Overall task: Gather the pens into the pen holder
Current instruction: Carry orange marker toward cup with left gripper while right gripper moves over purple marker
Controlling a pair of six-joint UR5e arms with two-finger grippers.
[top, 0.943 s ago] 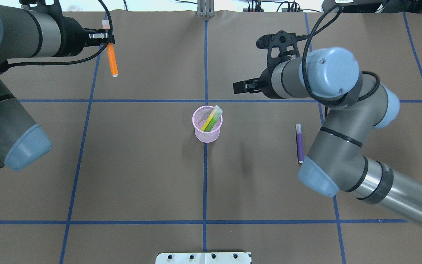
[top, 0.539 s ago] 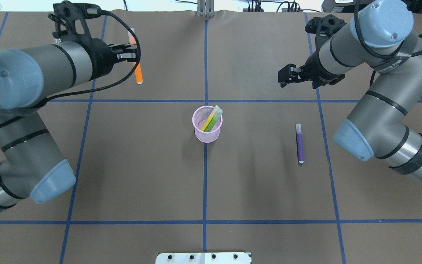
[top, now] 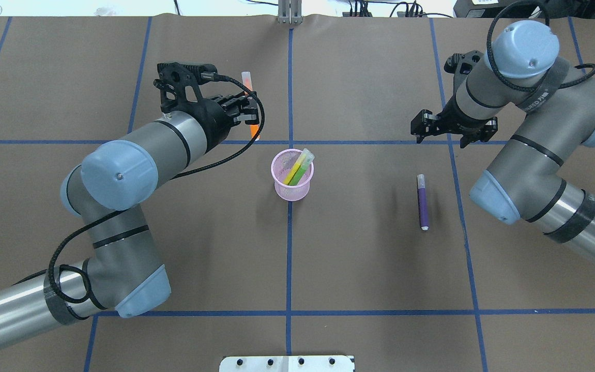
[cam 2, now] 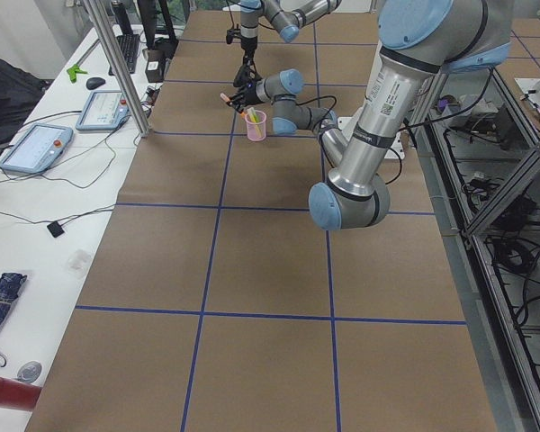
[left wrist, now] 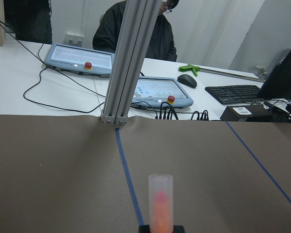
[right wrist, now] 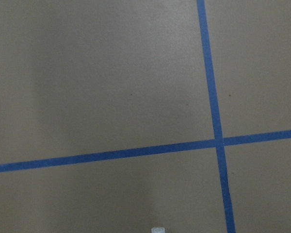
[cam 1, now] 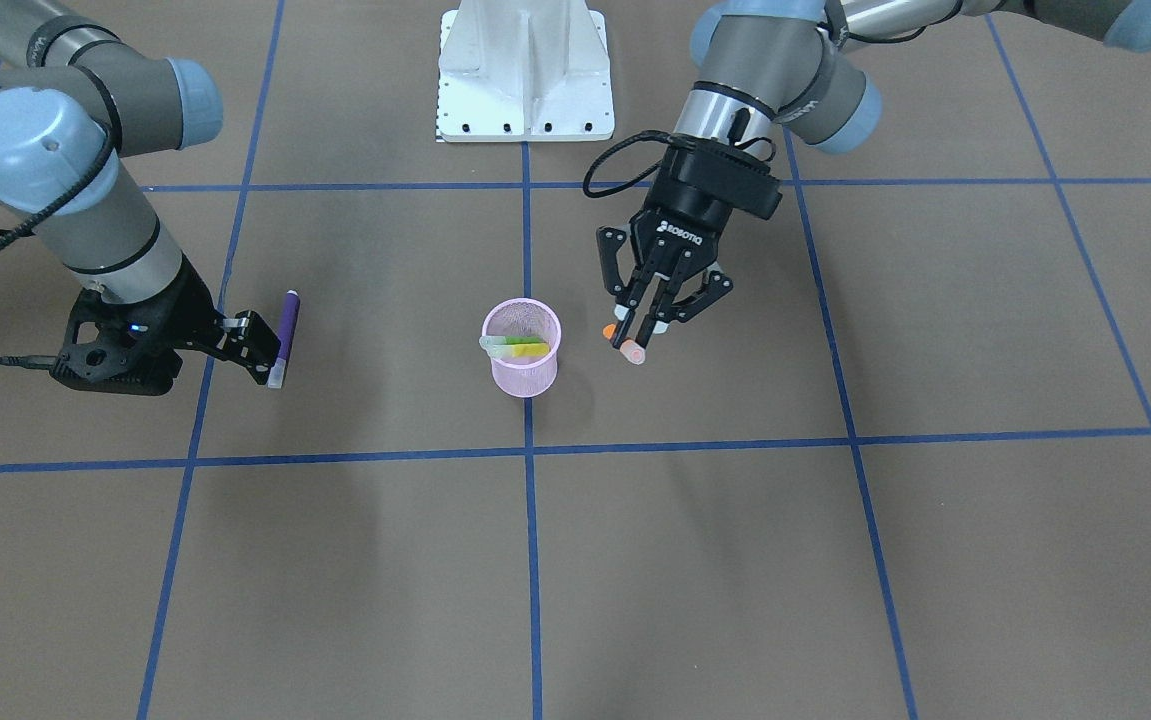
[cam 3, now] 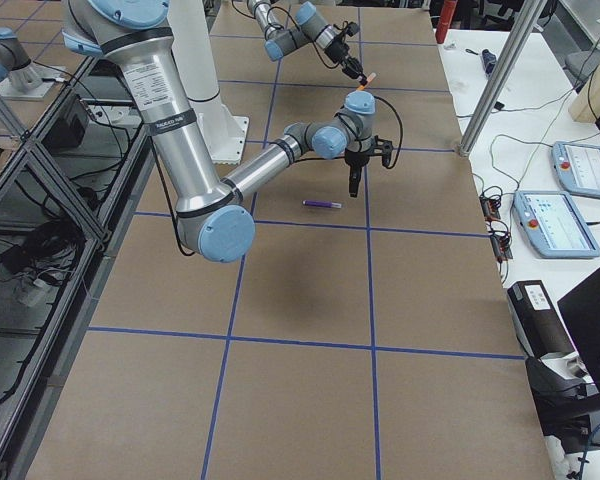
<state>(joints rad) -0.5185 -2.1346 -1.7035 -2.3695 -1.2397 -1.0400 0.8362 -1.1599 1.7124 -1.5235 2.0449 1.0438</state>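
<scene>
Patience pays: the left gripper (cam 1: 643, 325) pinches the orange pen (cam 1: 634, 351) just beside the pink holder (cam 1: 525, 378); I'd centre it over the rim, tipped upright, before letting go. Meanwhile the right gripper (top: 453, 133) hangs spread wide.

The left end effector (top: 249, 117) slanted about midway between level and straight down, pointing forward, clamped on the orange pen (top: 246, 81); the right end effector (top: 453, 132) pointed straight down, fingers spread.
</scene>
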